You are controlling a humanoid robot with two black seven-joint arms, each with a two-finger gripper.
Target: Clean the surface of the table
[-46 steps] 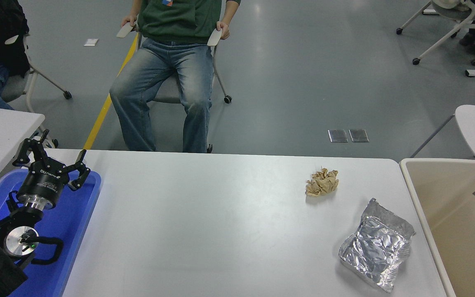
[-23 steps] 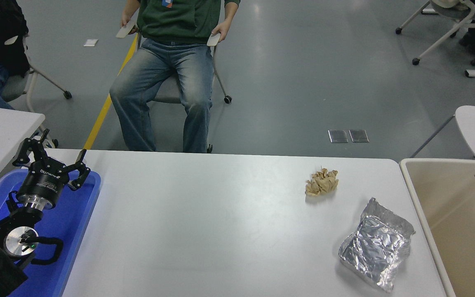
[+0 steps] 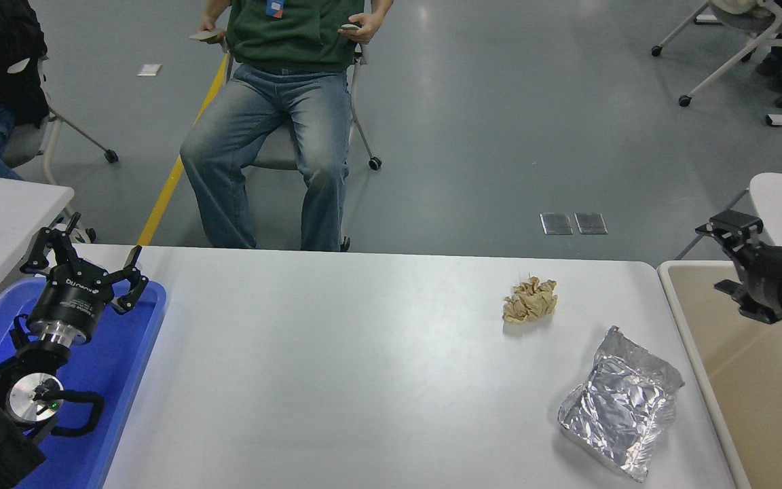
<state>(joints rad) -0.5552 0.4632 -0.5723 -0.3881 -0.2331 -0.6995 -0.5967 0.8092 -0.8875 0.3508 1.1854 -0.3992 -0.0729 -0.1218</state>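
Head view only. Tabletop (image 3: pixel 364 367) fills lower centre of frame, smooth white, mostly bare. Two pieces of litter on right half: crumpled tan paper wad (image 3: pixel 531 299) at centre right, crinkled foil bag (image 3: pixel 618 402) lower right, near front edge; the two well apart, neither touched. Beige bin (image 3: pixel 737 380) butted against right edge of tabletop, probably stationed there as drop point for litter. Blue tray (image 3: pixel 126 353) at lower left, overlapping left edge.

Left end effector (image 3: pixel 85 261) parked above blue tray, fingers splayed wide, gripping nothing; clear of work area.

Right end effector (image 3: pixel 727 255) entering from right edge, hovering above far corner of bin, pointed left toward tabletop. Seen side-on; jaw gap not resolvable, cannot tell how far open. Nothing visible in grasp. Pose suggests approach toward remaining litter, paper wad nearest.

Seated person (image 3: pixel 275 122) at top of frame, beyond far edge, hands holding small flat objects, not reaching in.

Task judged incomplete: both items on surface.
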